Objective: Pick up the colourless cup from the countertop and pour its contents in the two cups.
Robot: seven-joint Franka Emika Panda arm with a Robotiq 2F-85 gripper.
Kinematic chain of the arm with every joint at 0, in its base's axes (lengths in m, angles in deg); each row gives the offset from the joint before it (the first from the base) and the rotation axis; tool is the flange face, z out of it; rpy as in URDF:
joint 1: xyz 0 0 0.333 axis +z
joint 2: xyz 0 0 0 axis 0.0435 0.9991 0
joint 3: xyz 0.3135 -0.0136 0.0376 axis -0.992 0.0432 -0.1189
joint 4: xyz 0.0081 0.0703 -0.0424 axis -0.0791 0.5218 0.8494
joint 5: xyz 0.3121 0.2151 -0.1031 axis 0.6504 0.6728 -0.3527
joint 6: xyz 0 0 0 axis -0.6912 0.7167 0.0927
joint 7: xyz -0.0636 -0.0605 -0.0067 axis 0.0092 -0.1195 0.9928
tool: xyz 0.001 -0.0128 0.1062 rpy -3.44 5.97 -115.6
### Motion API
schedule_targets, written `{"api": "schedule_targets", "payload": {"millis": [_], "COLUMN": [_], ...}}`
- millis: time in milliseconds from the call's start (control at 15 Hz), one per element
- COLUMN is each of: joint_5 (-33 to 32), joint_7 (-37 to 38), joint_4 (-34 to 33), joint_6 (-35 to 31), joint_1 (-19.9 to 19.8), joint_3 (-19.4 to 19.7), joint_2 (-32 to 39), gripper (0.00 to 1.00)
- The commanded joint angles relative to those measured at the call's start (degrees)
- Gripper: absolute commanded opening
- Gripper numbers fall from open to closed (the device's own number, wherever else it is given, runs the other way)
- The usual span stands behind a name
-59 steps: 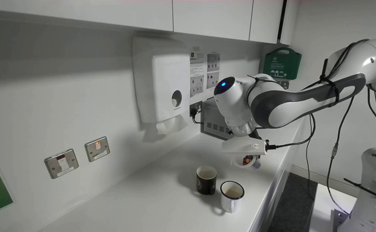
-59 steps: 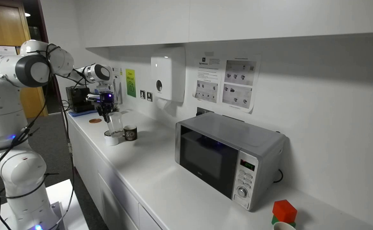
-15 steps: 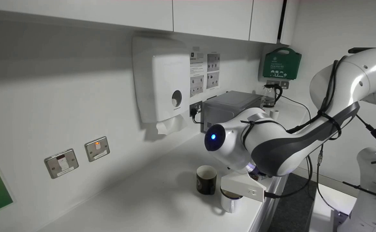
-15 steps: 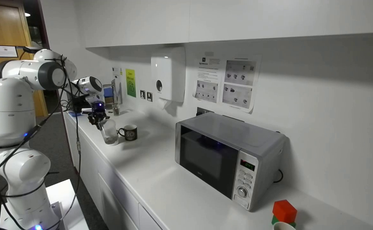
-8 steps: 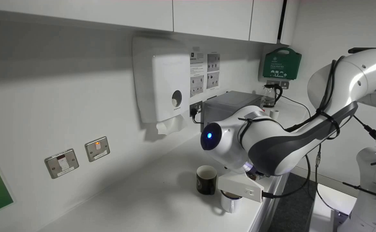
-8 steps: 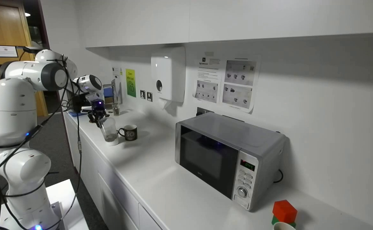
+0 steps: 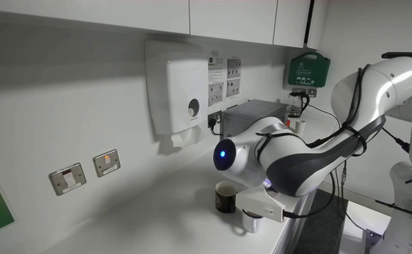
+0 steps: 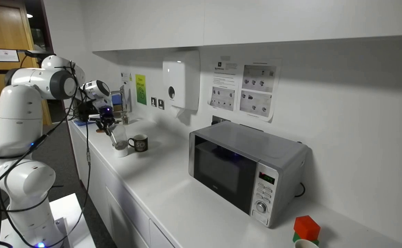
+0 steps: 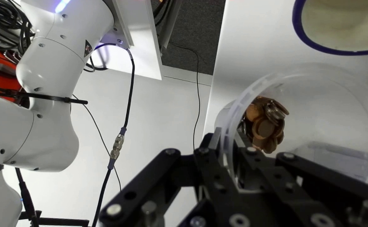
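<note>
Wrist view — claw [image 9: 228,142] pinching colourless cup [image 9: 325,118] at the rim, coins [image 9: 265,126] inside, white mug [image 9: 343,26] cut off upper right.

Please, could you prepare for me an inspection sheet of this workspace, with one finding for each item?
Surface: white countertop, smooth, shadowed in places.
Job's things: colourless cup, tilted, coins inside; dark mug and white mug, both upright.
Clutter: red block on a green piece, near a pale cup.
Gripper: shut on the colourless cup's wall.
Cables: black cables, strapped along the arm, partly hanging in loops.
Surroundings: microwave, towel dispenser, first-aid kit; wall cupboards above.
</note>
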Motion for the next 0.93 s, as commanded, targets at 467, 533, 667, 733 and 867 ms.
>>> {"api": "schedule_targets", "payload": {"millis": [467, 533, 667, 733, 867], "joint_5": [-5.1, -5.4, -5.8, -5.9, -6.2], "joint_7": [5.4, 5.7, 6.3, 6.6, 7.3], "joint_4": [-5.0, -5.1, -5.7, -5.9, -6.3], "joint_6": [7.9, 8.3, 9.1, 9.4, 10.1], "joint_1": [3.1, 3.3, 3.9, 4.2, 4.8], "joint_3": [0.9, 0.9, 1.1, 1.3, 1.5], "joint_2": [4.7, 5.0, 5.8, 6.1, 6.6], "gripper": [0.02, 0.02, 0.02, 0.02, 0.02]}}
